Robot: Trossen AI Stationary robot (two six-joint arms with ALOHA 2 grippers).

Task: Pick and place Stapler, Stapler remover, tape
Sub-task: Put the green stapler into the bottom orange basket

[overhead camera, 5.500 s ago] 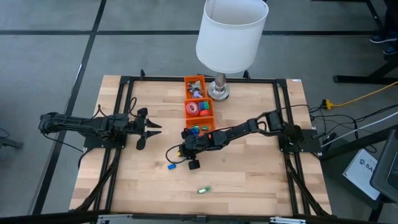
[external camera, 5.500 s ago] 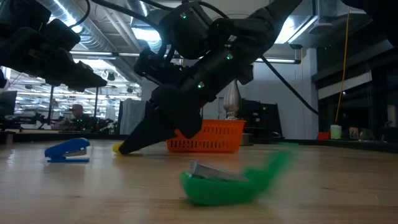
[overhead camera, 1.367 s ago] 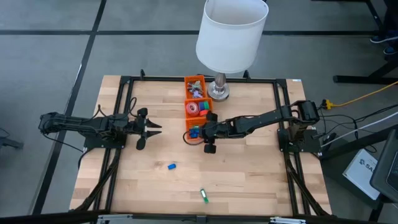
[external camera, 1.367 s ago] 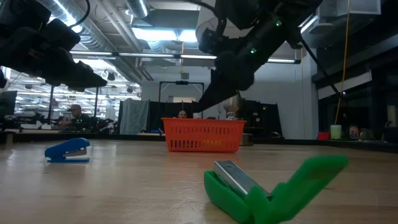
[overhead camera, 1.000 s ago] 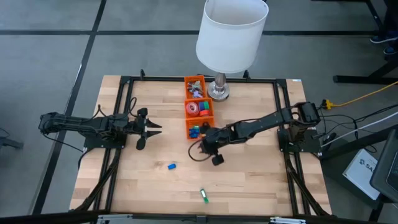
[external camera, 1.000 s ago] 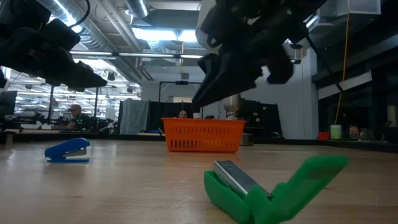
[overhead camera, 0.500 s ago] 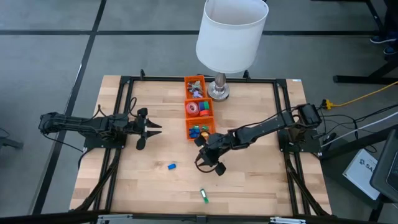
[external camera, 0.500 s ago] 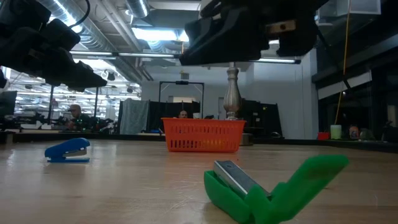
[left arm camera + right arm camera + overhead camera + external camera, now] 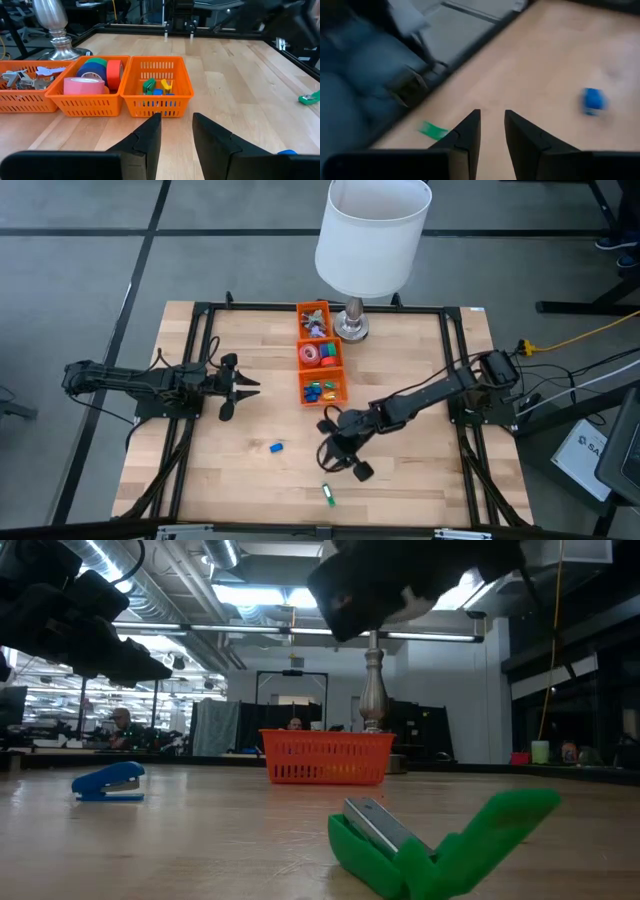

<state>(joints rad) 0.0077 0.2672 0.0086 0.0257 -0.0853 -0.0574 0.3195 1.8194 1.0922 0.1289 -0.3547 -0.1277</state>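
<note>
A green stapler (image 9: 327, 494) (image 9: 440, 840) lies sprung open on the wood near the table's front edge. A blue stapler (image 9: 276, 447) (image 9: 593, 100) lies to its left. The orange three-part basket (image 9: 302, 370) stands mid-table. Tape rolls (image 9: 92, 80) fill its middle part, small staplers (image 9: 156, 87) its near part and metal stapler removers (image 9: 20, 77) its far part. My right gripper (image 9: 328, 450) (image 9: 492, 120) hovers between basket and green stapler, its fingers a narrow gap apart and empty. My left gripper (image 9: 250, 387) (image 9: 176, 125) waits at the left, fingers spread apart, pointing at the basket.
A lamp with a white shade (image 9: 372, 230) stands on its metal foot (image 9: 350, 328) just right of the basket's far end. Black frame rails (image 9: 200, 380) run along the table's left, right and far sides. Bare wood lies around the two loose staplers.
My right gripper has swung away from the basket's near end toward the table's near edge. It has come closer to the green stapler and stayed above the wood. Both loose staplers and the basket have kept their places.
</note>
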